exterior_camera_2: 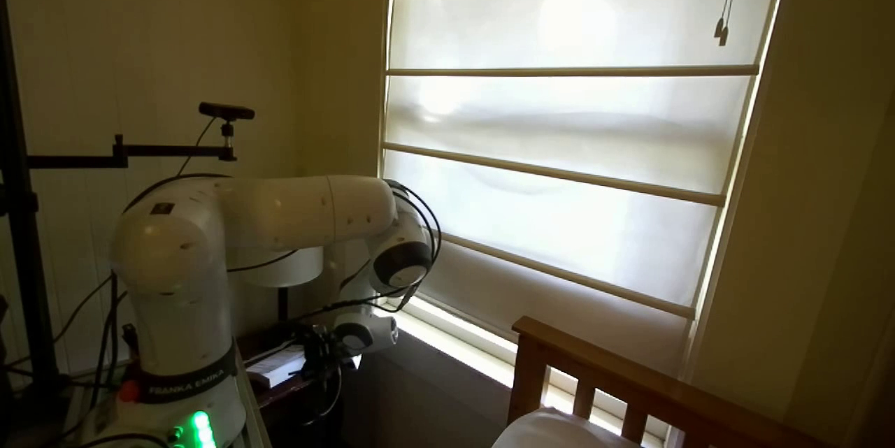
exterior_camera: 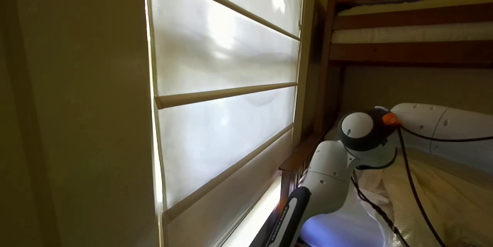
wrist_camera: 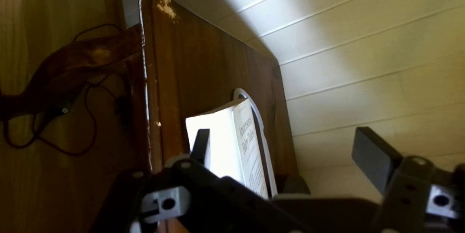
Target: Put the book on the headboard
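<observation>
Book (wrist_camera: 232,144) ahead of the spread claw (wrist_camera: 285,147), arm (exterior_camera_2: 301,214) bent steeply downward at the elbow (exterior_camera_2: 402,259), contact unclear.

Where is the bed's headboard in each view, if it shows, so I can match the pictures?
In an exterior view: headboard in the lower half, right of centre, partly behind the arm.
In an exterior view: headboard at bottom right, cut off by the lower edge.
Wrist view: not in it.
Shared landmark: window blind, in both exterior views only.

A pale blind (exterior_camera: 227,123) hangs near wooden bunk rails (exterior_camera: 416,52).
</observation>
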### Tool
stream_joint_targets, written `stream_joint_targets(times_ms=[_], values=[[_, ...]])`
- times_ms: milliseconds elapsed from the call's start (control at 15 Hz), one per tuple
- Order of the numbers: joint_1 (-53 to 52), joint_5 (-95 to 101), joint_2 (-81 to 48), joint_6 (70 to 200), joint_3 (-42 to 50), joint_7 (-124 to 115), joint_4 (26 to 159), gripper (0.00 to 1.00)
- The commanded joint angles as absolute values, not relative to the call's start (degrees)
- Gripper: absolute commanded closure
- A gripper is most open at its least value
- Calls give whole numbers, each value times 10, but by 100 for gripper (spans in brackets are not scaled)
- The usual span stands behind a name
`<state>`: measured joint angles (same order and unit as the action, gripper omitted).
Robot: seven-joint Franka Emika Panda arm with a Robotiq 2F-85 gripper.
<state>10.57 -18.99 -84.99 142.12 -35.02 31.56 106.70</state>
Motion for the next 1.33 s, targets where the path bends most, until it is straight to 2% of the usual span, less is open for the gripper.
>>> stream_joint_targets(times_ms=[0, 400, 467, 1067, 1267], values=[[18, -279, -853, 1327, -306, 378, 987, 0], [-88, -378, -850, 1330, -250, 400, 938, 0], [-55, -348, -851, 1343, -268, 395, 958, 0], [-80, -360, -850, 1340, -255, 399, 948, 0], [-82, -404, -850, 1411, -265, 419, 953, 0]])
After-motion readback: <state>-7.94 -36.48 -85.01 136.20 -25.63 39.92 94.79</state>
